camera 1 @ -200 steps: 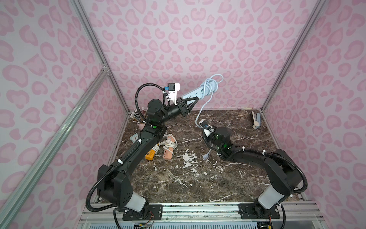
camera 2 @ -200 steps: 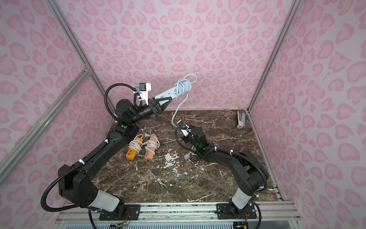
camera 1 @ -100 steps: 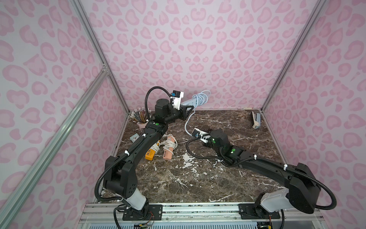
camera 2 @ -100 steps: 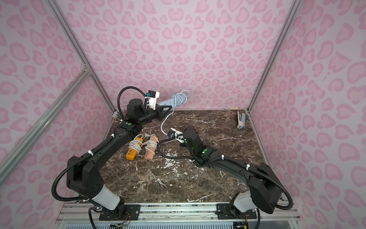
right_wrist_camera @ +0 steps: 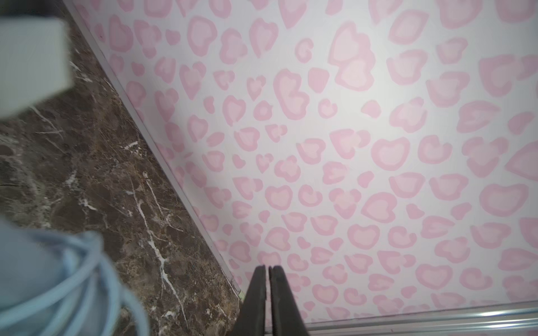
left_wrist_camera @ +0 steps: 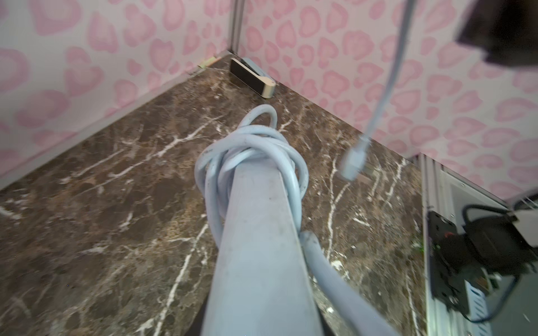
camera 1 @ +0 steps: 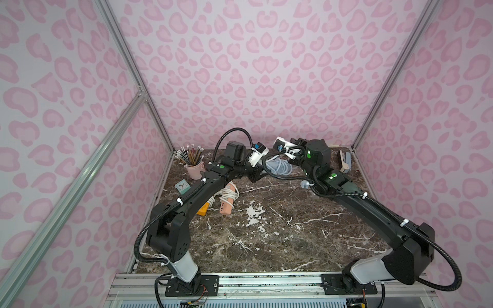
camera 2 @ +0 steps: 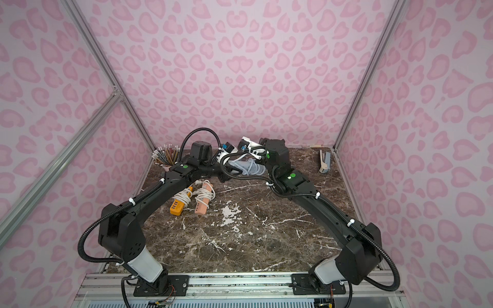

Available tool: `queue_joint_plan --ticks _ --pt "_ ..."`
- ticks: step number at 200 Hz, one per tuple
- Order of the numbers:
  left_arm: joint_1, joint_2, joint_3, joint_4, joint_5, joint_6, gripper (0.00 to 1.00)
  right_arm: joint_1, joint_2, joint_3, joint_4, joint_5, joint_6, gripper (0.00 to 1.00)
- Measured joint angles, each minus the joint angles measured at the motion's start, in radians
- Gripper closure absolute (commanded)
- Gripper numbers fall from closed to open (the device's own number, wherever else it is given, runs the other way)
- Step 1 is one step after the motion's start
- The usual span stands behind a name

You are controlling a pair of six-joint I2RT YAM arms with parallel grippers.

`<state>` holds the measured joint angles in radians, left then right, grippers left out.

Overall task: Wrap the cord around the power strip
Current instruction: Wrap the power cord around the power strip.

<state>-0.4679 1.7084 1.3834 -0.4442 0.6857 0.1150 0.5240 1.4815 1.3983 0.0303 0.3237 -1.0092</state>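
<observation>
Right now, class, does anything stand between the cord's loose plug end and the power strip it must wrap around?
Nothing visible does. The plug hangs from its cord beside the light blue power strip, over the marble tabletop, with only clear space between them. Coils of cord already sit around the strip's far end.

power strip (left_wrist_camera: 256, 232) over back middle of table (camera 1: 266, 240), cord (left_wrist_camera: 250, 151) looped round its far end, plug (left_wrist_camera: 353, 163) hanging beside. pencil cup (camera 1: 194, 170) back-left corner, clock (camera 1: 183, 186) just in front. spare strip (camera 2: 178, 206) beside second spare strip (camera 2: 203, 202), left of centre. stapler (camera 1: 345, 160) back-right corner.
</observation>
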Motion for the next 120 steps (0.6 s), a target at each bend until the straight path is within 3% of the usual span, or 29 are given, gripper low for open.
queue_joint_plan --ticks 27,51,99,120 --pt "-0.022 -0.041 -0.069 -0.008 0.156 0.011 0.97 -0.158 0.098 0.113 -0.071 -0.163 0.061 1.00" --pt "-0.020 -0.097 -0.142 0.082 0.295 -0.056 0.97 -0.285 0.176 0.159 -0.124 -0.360 0.172 1.00" --pt "-0.026 -0.169 -0.244 0.605 0.452 -0.475 0.97 -0.377 0.215 -0.014 -0.033 -0.753 0.488 1.00" --pt "-0.028 -0.166 -0.257 0.818 0.450 -0.661 0.97 -0.383 0.219 -0.112 0.070 -0.887 0.628 0.88"
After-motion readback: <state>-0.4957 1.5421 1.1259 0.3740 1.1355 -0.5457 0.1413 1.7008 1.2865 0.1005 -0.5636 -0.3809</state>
